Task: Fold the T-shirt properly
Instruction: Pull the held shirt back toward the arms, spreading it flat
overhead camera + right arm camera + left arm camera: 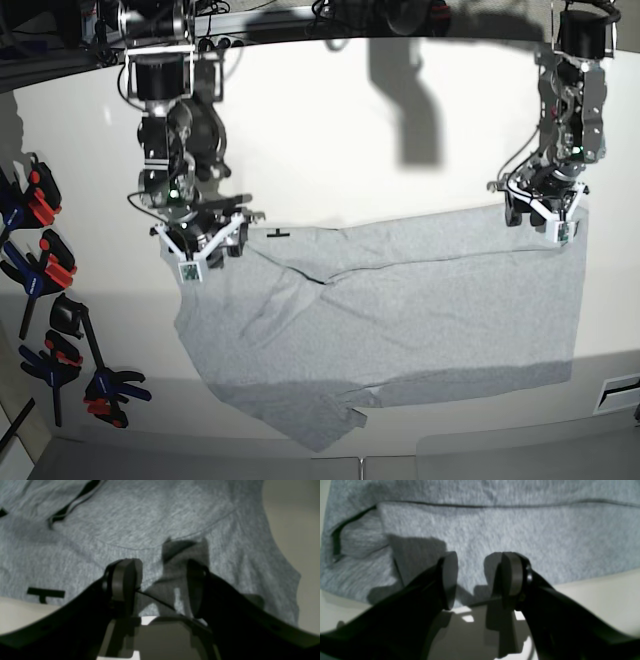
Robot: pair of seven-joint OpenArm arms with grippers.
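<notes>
The grey T-shirt [400, 310] lies spread on the white table [330, 130]. The left gripper [480, 580] hovers open and empty at its far right corner; the right gripper [162, 585] likewise at the far left.

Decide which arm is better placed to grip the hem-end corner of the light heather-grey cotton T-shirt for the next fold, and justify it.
Probably the left. The left gripper hangs open right over that far corner of the light heather-grey cotton T-shirt. The right gripper, also open, sits at the opposite, neck-and-sleeve end.
</notes>
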